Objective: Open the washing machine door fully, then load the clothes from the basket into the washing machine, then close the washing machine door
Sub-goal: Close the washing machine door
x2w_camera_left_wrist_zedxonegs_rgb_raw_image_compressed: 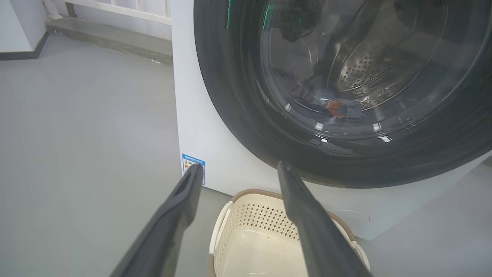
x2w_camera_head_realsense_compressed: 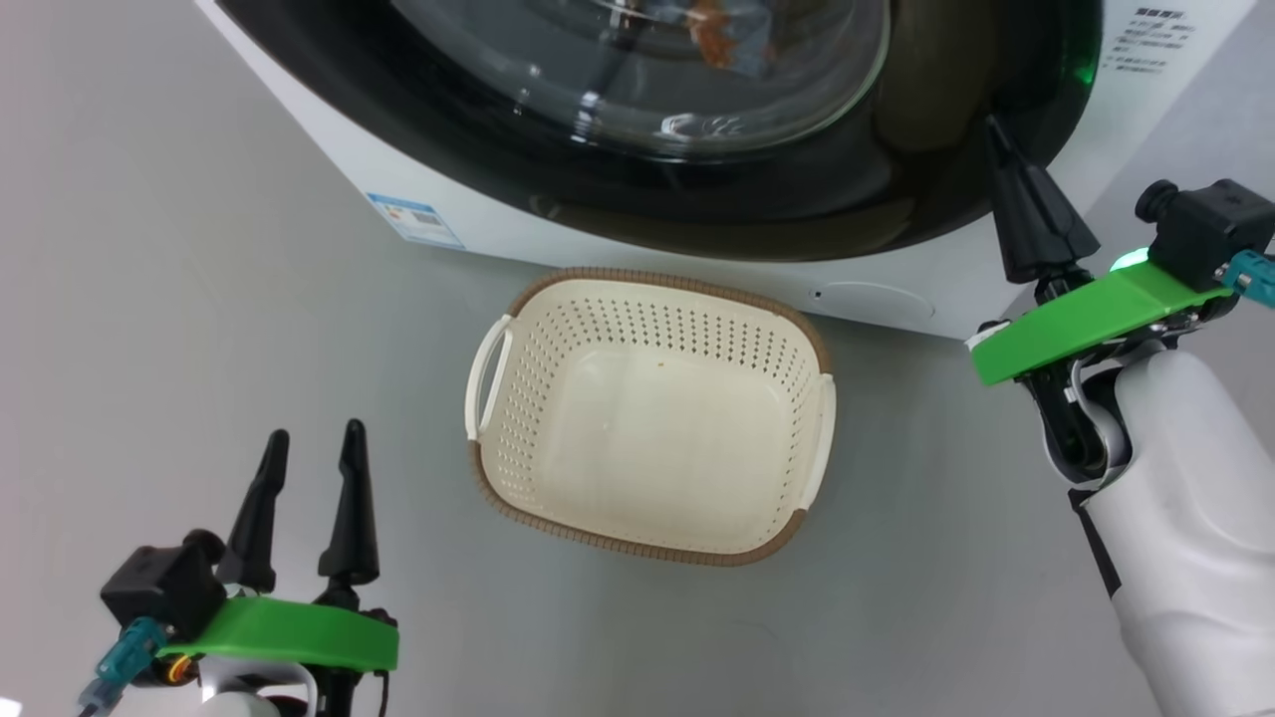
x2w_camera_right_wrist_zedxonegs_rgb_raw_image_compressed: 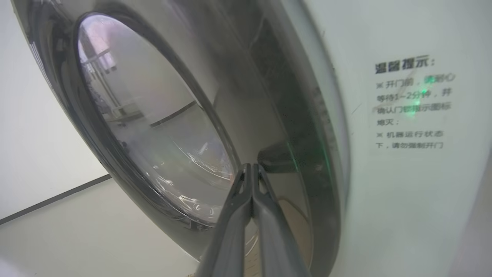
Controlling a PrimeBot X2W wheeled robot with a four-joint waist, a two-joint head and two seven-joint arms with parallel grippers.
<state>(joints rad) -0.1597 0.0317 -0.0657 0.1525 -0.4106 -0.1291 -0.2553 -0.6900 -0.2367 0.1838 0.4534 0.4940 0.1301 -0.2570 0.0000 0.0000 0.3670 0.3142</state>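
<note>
Two fingers of the right gripper [x2w_camera_right_wrist_zedxonegs_rgb_raw_image_compressed: 251,166] are pinched together on nothing, tips at the right rim of the door [x2w_camera_head_realsense_compressed: 697,204], which lies straight ahead of them. Door looks flat against the washer [x2w_camera_left_wrist_zedxonegs_rgb_raw_image_compressed: 192,96], clothes [x2w_camera_left_wrist_zedxonegs_rgb_raw_image_compressed: 338,107] inside behind the glass [x2w_camera_head_realsense_compressed: 637,70], basket [x2w_camera_head_realsense_compressed: 647,274] with nothing in it on the floor [x2w_camera_head_realsense_compressed: 199,299] below. Left gripper [x2w_camera_head_realsense_compressed: 315,433] hangs spread wide, well off the basket's left, so any last push is the right arm's, I'd guess.

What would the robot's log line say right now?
basket: empty | clothes: in drum | washing machine door: looks shut | right tool: shut, at door rim | left tool: open, clear of basket
</note>
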